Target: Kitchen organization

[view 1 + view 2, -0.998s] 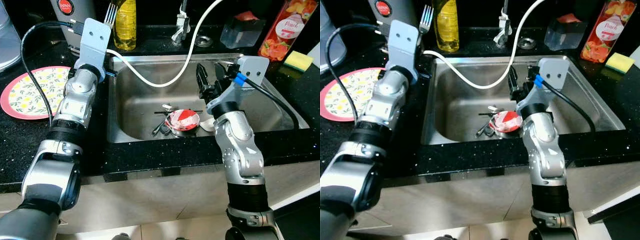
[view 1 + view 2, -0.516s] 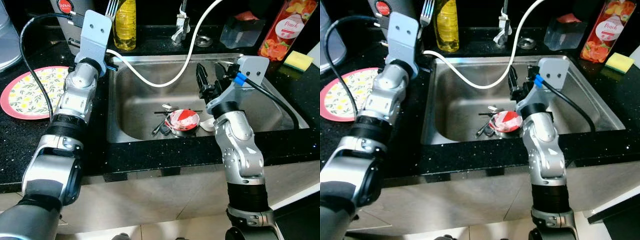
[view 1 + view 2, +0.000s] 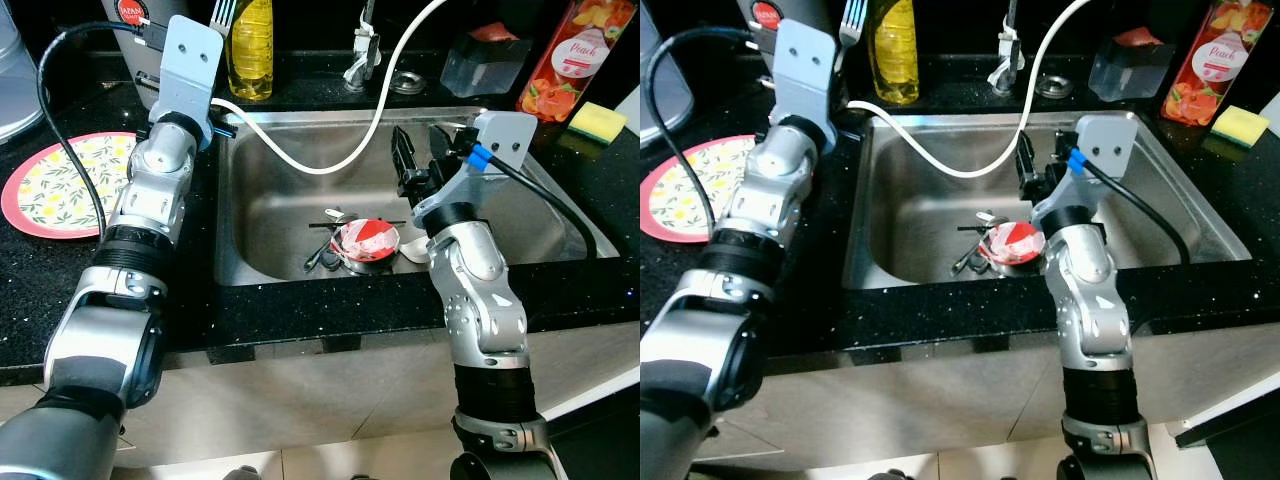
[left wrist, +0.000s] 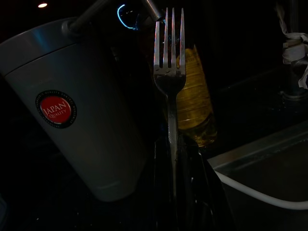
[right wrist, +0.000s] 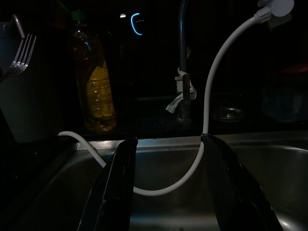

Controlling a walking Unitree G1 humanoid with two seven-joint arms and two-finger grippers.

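The left gripper's [image 4: 175,159] jaws are clamped on the handle of a fork [image 4: 169,72], holding it upright with its tines pointing up, over the black speckled bench [image 3: 60,270] just left of the sink [image 3: 560,225] and near a grey canister [image 4: 82,110] with a red round label. The right gripper [image 5: 168,192] hovers over the sink basin with its jaws spread wide and nothing between them.

The fork is stiff, thin polished metal, light but likely slippery, so a firm hold low on the flat handle suits it best. At the bottom of the steel basin lie a small red-and-white bowl [image 3: 365,240] and some dark utensils [image 3: 322,255] beside it; the bowl looks hard and breakable and would probably be best taken by its rim. A smooth white hose [image 3: 330,160] loops across the basin. A flat, round pink-rimmed plate [image 3: 60,185] with a yellow pattern rests on the bench beside the left arm, and a yellow bottle [image 3: 250,50] stands behind the sink.
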